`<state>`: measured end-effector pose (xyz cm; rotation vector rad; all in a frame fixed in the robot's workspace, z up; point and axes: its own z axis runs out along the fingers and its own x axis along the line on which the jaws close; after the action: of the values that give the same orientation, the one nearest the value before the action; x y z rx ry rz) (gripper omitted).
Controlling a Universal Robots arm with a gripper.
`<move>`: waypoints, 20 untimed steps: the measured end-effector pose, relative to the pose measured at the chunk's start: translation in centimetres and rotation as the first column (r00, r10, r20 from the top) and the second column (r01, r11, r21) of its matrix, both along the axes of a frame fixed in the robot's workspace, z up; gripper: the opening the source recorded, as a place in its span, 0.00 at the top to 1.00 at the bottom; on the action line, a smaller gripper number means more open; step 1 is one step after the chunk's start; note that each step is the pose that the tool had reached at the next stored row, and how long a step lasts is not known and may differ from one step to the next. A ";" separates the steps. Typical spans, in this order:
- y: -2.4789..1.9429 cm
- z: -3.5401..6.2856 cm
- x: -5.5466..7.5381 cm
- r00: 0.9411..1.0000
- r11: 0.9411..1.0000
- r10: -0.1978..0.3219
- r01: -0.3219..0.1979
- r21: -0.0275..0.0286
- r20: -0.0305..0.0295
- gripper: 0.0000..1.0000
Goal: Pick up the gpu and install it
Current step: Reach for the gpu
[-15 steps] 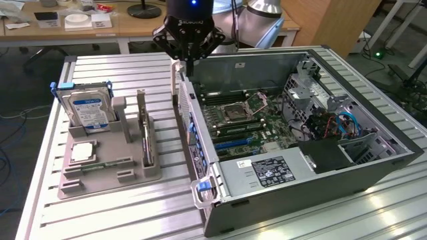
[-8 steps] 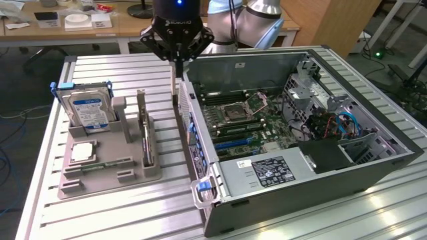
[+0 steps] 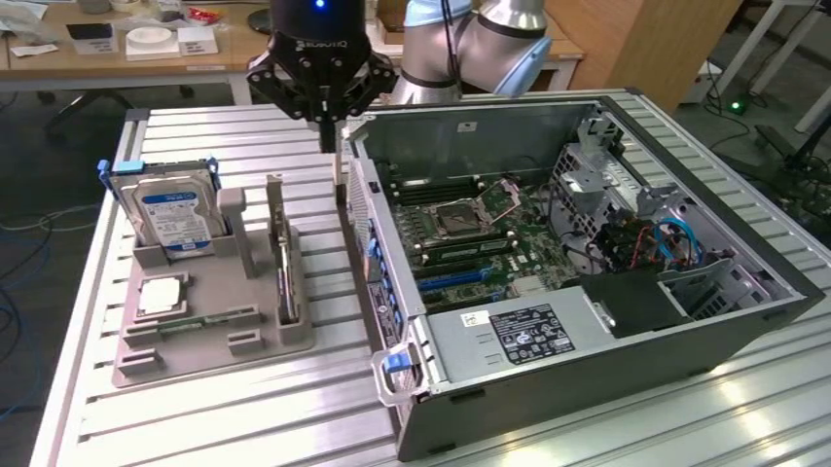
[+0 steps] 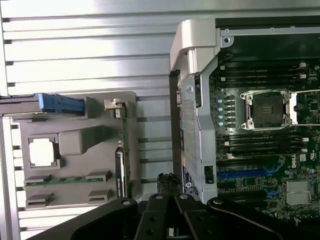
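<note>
Slatted aluminium table (image 3: 195, 418). Grey holder tray (image 3: 241, 284) on it holds:
- memory stick (image 3: 195, 319), flat
- processor chip (image 3: 159, 295), flat
- gpu (image 3: 282, 255), upright on edge in tray slot, untouched
- hard drive (image 3: 169, 216), standing at far end

Open computer case (image 3: 546, 389) at exterior view's right, motherboard (image 3: 513, 243) exposed. Gripper (image 3: 326, 136) hovers above gap between tray and case, fingers pressed together, empty.

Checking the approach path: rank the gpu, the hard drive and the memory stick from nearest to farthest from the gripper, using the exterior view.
1. gpu, standing on edge in the grey holder, nearest the gripper.
2. hard drive, upright, further to the exterior view's left.
3. memory stick, lying at the holder's front edge.
</note>
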<state>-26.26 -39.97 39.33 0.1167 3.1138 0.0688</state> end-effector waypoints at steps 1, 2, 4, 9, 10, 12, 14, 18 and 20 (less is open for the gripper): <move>-0.01 0.00 -0.3 1.000 1.000 0.000 0.000 0.000 0.000 0.89; -0.01 0.00 -0.5 1.000 1.000 0.000 0.000 0.000 0.000 0.89; -0.02 0.00 -1.0 1.000 1.000 0.000 0.000 0.000 0.000 0.89; -0.04 0.00 -2.3 1.000 1.000 0.000 0.000 0.000 0.000 0.89; -0.04 0.00 -2.5 1.000 1.000 0.000 0.000 0.000 0.000 0.89; -0.05 0.00 -3.0 1.000 1.000 0.000 0.000 0.000 0.000 0.89; -0.06 0.00 -3.5 1.000 1.000 0.000 0.000 0.000 0.000 0.89; -0.07 0.00 -4.5 1.000 1.000 0.000 0.000 0.000 0.000 0.89; -0.08 0.00 -4.9 1.000 1.000 0.000 0.000 0.000 0.000 0.89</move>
<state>-31.20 -40.05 39.33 0.1167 3.1138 0.0688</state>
